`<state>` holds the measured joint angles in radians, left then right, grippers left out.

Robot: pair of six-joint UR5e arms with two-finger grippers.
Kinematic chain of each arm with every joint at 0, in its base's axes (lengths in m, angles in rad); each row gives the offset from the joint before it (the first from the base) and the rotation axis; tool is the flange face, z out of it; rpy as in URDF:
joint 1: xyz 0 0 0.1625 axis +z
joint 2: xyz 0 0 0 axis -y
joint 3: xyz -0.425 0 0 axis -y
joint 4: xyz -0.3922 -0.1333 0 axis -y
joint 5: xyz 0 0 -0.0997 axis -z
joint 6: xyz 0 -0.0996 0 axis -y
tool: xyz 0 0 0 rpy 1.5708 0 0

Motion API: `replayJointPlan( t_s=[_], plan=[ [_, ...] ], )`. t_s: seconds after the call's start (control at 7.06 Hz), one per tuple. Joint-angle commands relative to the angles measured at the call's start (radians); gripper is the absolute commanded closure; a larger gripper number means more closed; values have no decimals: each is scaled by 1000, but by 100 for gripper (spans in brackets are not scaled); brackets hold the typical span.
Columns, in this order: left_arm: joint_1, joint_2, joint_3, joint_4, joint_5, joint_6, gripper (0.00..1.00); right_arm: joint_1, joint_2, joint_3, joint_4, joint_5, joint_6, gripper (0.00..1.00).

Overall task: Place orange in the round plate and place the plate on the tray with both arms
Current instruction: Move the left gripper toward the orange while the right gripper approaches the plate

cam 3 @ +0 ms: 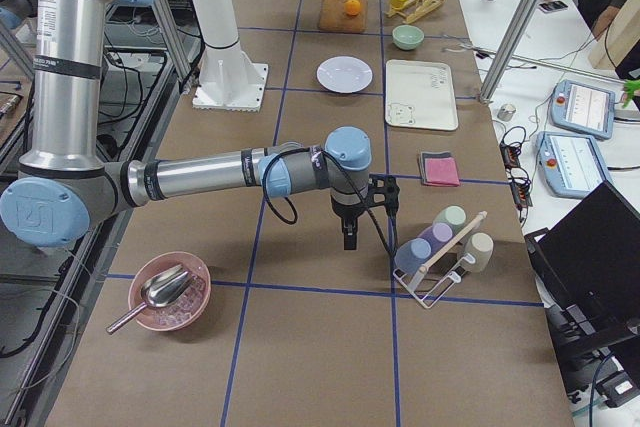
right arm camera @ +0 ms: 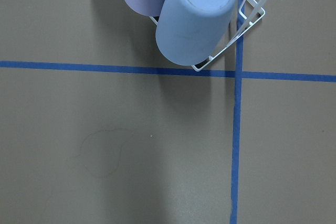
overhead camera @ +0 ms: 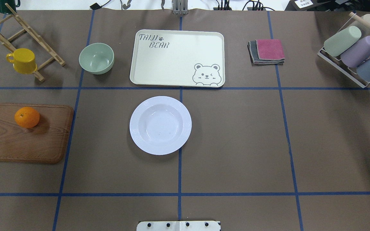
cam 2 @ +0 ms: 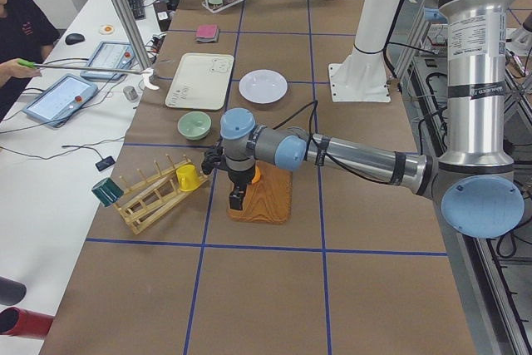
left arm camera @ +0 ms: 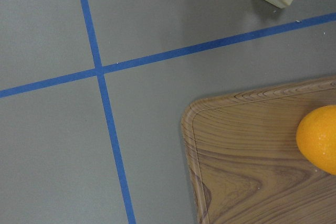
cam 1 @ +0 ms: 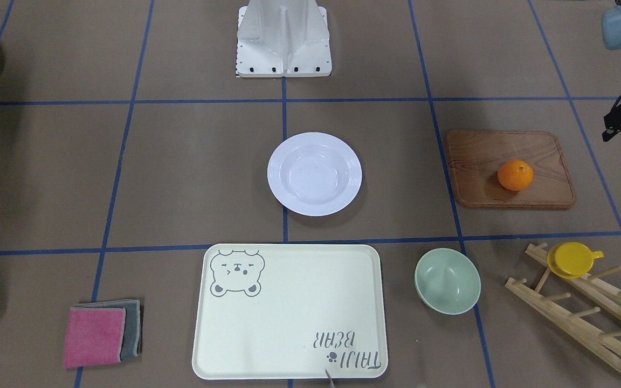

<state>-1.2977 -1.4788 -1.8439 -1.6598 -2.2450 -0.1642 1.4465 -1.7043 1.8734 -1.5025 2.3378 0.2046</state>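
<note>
The orange [overhead camera: 27,117] rests on a brown wooden board [overhead camera: 27,142] at the table's left side; it also shows at the edge of the left wrist view as the orange [left arm camera: 319,140]. The round plate [overhead camera: 160,125] lies bare in the middle, and the tray [overhead camera: 177,57] sits just beyond it with nothing on it. My left gripper [cam 2: 237,199] hangs above the board's near end, beside the orange [cam 2: 257,175]. My right gripper [cam 3: 348,237] hovers over bare table next to a wire cup rack [cam 3: 440,247]. Both are open.
A pale green bowl [overhead camera: 96,58] stands left of the tray. A yellow cup [overhead camera: 22,61] hangs on a wooden rack [overhead camera: 48,51]. Folded cloths [overhead camera: 267,51] lie right of the tray. A pink bowl [cam 3: 168,292] holds a scoop. A person [cam 2: 17,35] sits beside the table.
</note>
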Motion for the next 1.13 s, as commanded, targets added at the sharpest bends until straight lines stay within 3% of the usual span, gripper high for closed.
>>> replayJointPlan(
  t_s=[0.0, 0.28, 0.42, 0.57, 0.71, 0.99],
  plan=[
    [0, 0, 0, 0, 1, 0, 1, -6, -2, 0, 104, 5, 7, 0],
    [5, -12, -9, 0, 1, -109, 1, -15, -2, -20, 322, 76, 27, 0],
    [9, -32, -14, -14, 1, -189, 1, -59, 8, -19, 358, 169, 162, 0],
    [12, -40, -9, -20, 1, -218, 1, -157, 93, -45, 367, 217, 391, 0],
    [26, -61, -8, -20, 1, -269, 1, -257, 153, -48, 486, 248, 579, 0],
    [73, -84, -8, -28, 1, -359, 1, -415, 246, -112, 765, 229, 833, 0]
  ],
)
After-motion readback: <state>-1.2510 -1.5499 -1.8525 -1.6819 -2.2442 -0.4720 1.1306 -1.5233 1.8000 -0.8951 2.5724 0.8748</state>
